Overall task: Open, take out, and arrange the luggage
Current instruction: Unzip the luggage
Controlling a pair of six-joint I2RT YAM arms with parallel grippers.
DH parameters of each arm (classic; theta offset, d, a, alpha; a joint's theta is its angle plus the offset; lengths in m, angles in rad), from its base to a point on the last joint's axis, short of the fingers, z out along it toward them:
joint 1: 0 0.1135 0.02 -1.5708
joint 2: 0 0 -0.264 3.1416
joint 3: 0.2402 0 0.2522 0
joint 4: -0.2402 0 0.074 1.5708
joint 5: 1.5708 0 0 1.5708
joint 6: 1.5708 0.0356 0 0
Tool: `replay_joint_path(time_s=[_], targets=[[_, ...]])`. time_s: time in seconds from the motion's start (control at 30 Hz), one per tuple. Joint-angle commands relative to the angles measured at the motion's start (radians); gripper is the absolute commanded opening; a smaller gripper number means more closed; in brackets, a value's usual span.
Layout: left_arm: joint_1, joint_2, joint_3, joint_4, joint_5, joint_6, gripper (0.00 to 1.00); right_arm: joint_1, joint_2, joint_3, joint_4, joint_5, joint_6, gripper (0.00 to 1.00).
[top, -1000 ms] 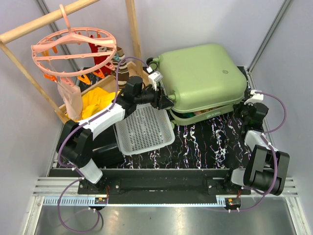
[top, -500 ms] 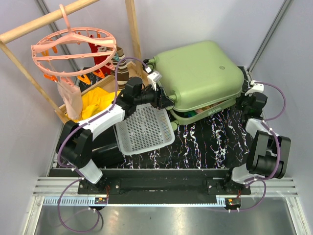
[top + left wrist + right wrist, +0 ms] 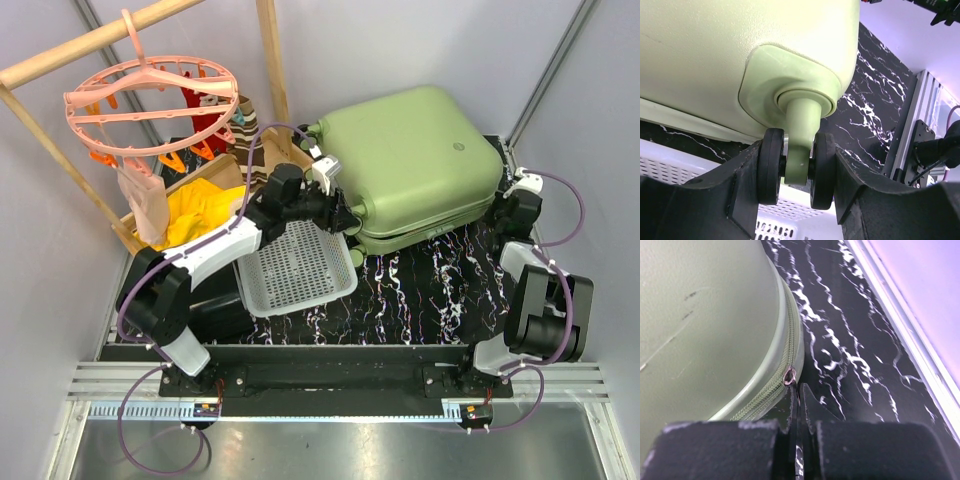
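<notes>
At the far left, a wooden rack point(image 3: 60, 65) against the wall, with a pink round clip hanger point(image 3: 150, 95) hooked over its top bar and a beige garment point(image 3: 148, 205) dangling beneath. Just right of that, a yellow cloth point(image 3: 200, 212) heaped on the rack's lower part. Nearer the arm bases, a black boxy case point(image 3: 215, 312) on the table point(image 3: 430, 285), partly under the left arm. Next over, a white perforated basket point(image 3: 297, 265), set askew, its far right corner just beside the luggage. Left pincer point(image 3: 345, 215) reaching past the basket's far edge and grasping the twin wheel point(image 3: 771, 165) at the luggage's near left corner: fingers point(image 3: 735, 192) pressed against the outer faces of the two black discs, the green stem between them. Luggage point(image 3: 415, 160) lying flat toward the back right of the table, light green, rounded, the largest thing there, with a narrow dark gap between its two shells along the near side. At its right end, right pincer point(image 3: 505, 205) clenched, tips together low over the marbled surface beside the zipper point(image 3: 769, 390), the metal zipper pull point(image 3: 789, 375) right at the tips; cannot tell whether pinched or only touched.
</notes>
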Motion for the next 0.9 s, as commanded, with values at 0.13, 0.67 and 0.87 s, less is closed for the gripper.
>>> replay_joint_path(time_s=[0.13, 0.67, 0.87], targets=[[-0.008, -0.086, -0.004, 0.057, -0.175, -0.004, 0.0, -0.057, -0.111, -0.048, -0.018, 0.402, 0.025, 0.0], [0.021, -0.143, -0.099, 0.095, -0.205, -0.007, 0.0, -0.059, -0.399, -0.217, -0.124, 0.507, 0.11, 0.0], [0.104, -0.081, -0.01, 0.095, -0.179, -0.021, 0.0, -0.06, -0.364, -0.2, -0.125, 0.493, 0.088, 0.0]])
